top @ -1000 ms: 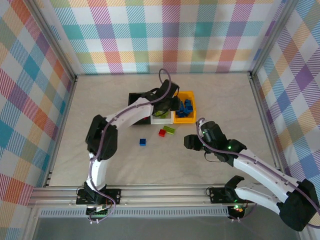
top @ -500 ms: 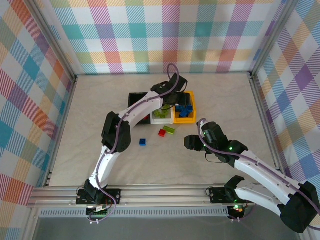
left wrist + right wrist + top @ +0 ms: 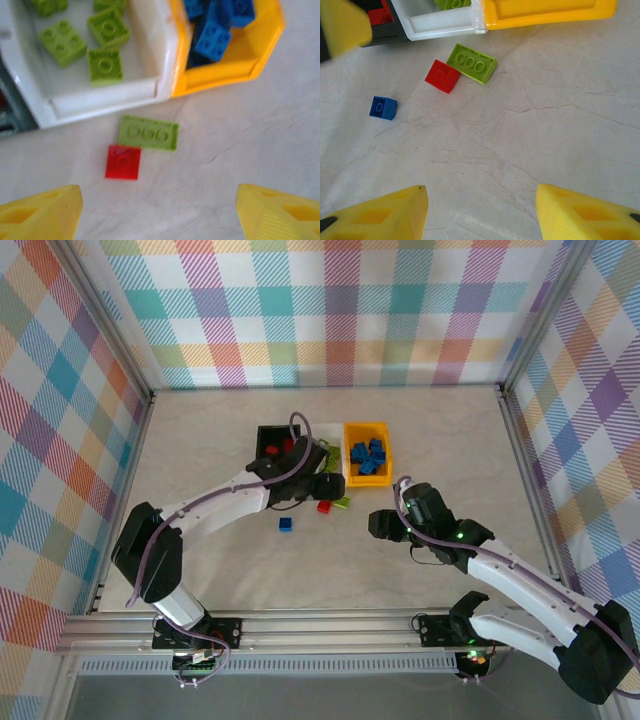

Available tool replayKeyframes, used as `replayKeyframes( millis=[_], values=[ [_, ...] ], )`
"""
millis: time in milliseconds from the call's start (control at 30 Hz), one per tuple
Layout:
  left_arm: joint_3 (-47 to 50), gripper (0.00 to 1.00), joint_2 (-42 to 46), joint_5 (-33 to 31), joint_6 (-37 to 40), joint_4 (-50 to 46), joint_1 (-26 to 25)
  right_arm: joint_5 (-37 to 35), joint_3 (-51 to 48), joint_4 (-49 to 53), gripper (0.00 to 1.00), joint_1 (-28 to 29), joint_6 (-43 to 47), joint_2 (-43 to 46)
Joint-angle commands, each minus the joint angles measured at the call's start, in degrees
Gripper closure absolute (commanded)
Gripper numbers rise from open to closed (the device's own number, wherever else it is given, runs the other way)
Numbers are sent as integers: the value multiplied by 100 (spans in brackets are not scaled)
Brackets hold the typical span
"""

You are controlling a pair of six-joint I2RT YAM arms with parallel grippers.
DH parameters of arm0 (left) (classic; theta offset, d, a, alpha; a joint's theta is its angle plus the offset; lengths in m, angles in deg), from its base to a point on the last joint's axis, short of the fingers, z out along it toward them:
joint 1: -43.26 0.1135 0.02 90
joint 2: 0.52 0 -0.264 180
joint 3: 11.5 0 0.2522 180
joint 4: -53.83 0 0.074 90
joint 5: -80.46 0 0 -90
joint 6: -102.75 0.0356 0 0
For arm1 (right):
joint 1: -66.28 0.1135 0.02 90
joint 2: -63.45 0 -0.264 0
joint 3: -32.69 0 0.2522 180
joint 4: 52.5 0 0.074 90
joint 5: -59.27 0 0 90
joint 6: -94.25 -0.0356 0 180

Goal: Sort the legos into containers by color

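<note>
Right gripper [image 3: 482,212] and left gripper [image 3: 160,215] gape open, empty. From the right wrist, a blue brick [image 3: 383,108] lies eight o'clock of a red brick [image 3: 442,76] touching a lime brick [image 3: 471,63]; beyond, black bin [image 3: 263,435], white bin [image 3: 440,22], orange-yellow bin [image 3: 545,15].

1. The table [image 3: 450,440] has a pale beige top with faint marble-like veins and thin cracks.
2. Plaid cloth walls [image 3: 330,310] in pastel checks stand on three sides.
3. Slanting metal frame posts [image 3: 110,325] rise at the corners.
4. An aluminium rail [image 3: 320,625] runs along the near edge.
</note>
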Motion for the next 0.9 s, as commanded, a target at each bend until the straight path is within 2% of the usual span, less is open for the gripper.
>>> replayKeyframes(
  millis=[0, 267, 467, 733, 867],
  values=[
    [429, 20, -14, -83, -30, 178, -67, 24, -36, -198, 41, -31, -80, -30],
    [206, 20, -875, -397, 267, 102, -224, 11, -39, -129, 41, -31, -109, 46],
    [-125, 25, -1548, -731, 466, 201, -237, 0, -13, -58, 41, -49, -99, 130],
    [-424, 43, -1901, -956, 590, 369, -236, 26, 29, -29, 41, -72, -70, 167],
    [-568, 55, -1965, -996, 640, 264, -236, 39, 29, -47, 41, -75, -71, 142]
  ],
)
